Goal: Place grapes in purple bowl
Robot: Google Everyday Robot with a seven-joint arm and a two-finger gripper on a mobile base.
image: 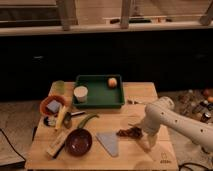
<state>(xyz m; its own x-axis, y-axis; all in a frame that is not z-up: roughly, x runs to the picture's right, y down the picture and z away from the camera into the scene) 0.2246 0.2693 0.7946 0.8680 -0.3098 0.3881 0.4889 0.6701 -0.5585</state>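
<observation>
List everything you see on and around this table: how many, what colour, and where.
table: one, light wood, centre of view
tray: one, green, back middle of the table
round fruit: one, orange, back right inside the tray
cup: one, white, front left inside the tray
orange bowl: one, orange, left edge, something blue inside
vegetable: one, green, long, between tray and purple bowl
purple bowl: one, dark maroon, front left
flat piece: one, grey-blue, right of the purple bowl
grapes: one bunch, dark reddish, on the table right of centre
arm: one, white, reaching in from the right
end effector: one, pale, pointing down just right of the grapes
</observation>
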